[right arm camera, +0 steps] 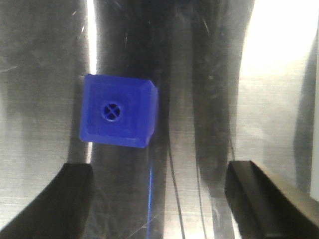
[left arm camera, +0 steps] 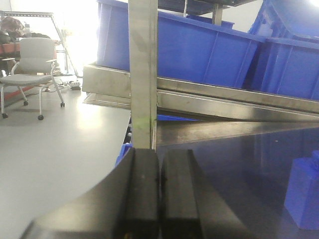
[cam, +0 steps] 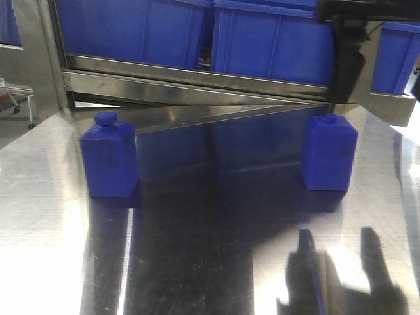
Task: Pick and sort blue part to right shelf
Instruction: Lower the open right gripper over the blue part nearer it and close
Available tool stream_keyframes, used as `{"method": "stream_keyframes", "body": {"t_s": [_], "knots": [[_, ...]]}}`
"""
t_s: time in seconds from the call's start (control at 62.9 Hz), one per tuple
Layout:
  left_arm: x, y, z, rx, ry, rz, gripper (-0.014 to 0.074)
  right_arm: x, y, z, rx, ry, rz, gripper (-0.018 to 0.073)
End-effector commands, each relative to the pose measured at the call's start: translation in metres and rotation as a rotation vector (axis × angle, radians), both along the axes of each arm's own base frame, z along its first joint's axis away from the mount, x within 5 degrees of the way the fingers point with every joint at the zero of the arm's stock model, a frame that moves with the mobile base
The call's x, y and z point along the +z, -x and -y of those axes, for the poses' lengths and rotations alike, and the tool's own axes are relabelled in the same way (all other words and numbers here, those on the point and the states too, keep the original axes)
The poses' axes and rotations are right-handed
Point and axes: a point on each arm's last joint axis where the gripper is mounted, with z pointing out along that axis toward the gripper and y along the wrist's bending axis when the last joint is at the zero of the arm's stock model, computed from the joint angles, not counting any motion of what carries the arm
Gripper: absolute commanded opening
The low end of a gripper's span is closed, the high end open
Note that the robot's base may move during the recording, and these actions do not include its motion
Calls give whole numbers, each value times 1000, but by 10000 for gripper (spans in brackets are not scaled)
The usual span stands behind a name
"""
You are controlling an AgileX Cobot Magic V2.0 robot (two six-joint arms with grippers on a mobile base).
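Observation:
The blue part (cam: 329,154), a square bottle-shaped block with a low flat cap, stands upright at the right of the shiny steel table (cam: 216,249). From above it shows as a blue square (right arm camera: 119,110) with a cross-marked cap. My right gripper (right arm camera: 159,172) hovers over the table, open; its black fingers (right arm camera: 75,199) are spread wide, and the part lies just beyond them, left of centre. My right arm (cam: 346,59) hangs dark above the part. My left gripper (left arm camera: 159,154) is shut with nothing in it. The steel-framed shelf (cam: 197,79) with blue bins (cam: 262,33) stands behind the table.
A similar blue block (cam: 108,157) with a round knob stands at the table's left. A blue block (left arm camera: 304,194) shows at the left wrist view's right edge. The shelf's upright post (left arm camera: 143,74) rises ahead of the left gripper. An office chair (left arm camera: 30,59) stands on the floor, far left.

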Motion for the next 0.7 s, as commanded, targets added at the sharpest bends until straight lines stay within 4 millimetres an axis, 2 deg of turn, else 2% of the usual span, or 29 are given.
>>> {"method": "stream_keyframes", "body": {"t_s": [0.0, 0.191, 0.684], "knots": [[1, 1, -1, 7, 9, 84, 123, 22, -8, -8, 2, -6, 40, 614], [1, 1, -1, 7, 9, 84, 123, 19, -30, -22, 3, 1, -8, 614], [1, 1, -1, 7, 9, 84, 123, -25, -55, -37, 2, 9, -96, 614]]}}
